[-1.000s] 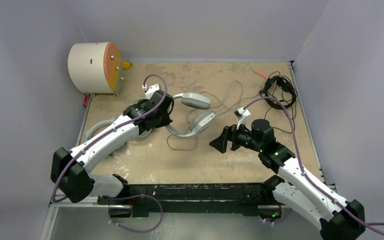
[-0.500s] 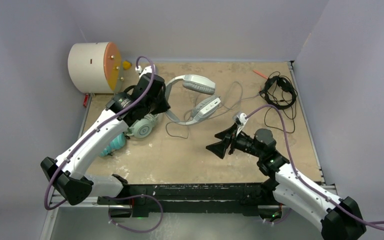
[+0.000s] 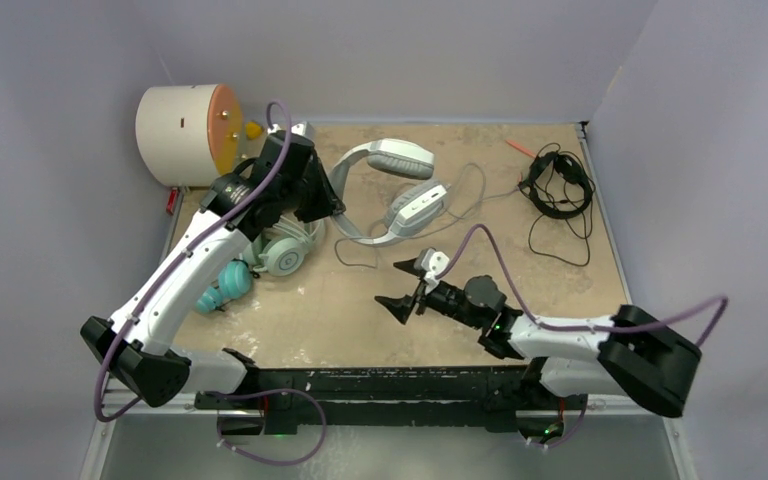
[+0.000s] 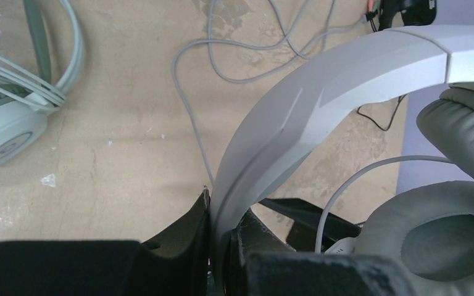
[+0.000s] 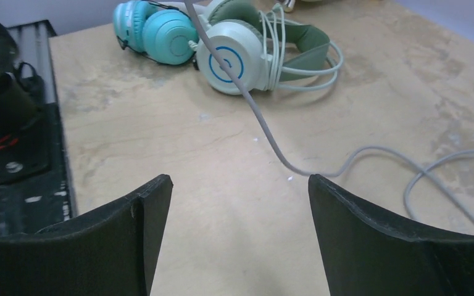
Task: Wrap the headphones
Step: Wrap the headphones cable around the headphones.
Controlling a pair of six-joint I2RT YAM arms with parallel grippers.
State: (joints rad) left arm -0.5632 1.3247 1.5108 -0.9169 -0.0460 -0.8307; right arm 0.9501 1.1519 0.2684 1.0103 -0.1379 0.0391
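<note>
My left gripper (image 3: 326, 205) is shut on the band of the large white-and-grey headphones (image 3: 400, 160), held above the table's back left; the band (image 4: 321, 105) runs between my jaws (image 4: 222, 213). Its grey cable (image 3: 355, 262) trails over the table and also shows in the right wrist view (image 5: 271, 139). My right gripper (image 3: 397, 293) is open and empty, low near the front middle (image 5: 241, 185). The mint-green headphones (image 3: 285, 250) and the teal headphones (image 3: 225, 285) lie at the left; both also show in the right wrist view, mint-green (image 5: 234, 55) and teal (image 5: 160, 31). The black headphones (image 3: 557, 185) lie at the back right.
A cream drum with an orange face (image 3: 185, 135) stands at the back left corner, a small yellow thing (image 3: 252, 130) beside it. An orange stick (image 3: 520, 146) lies near the back right. A black rail (image 3: 380, 385) runs along the near edge. Grey walls enclose the table.
My left gripper has lifted the white-and-grey headphones up and toward the back. My right arm has swung left, its gripper staying open.
</note>
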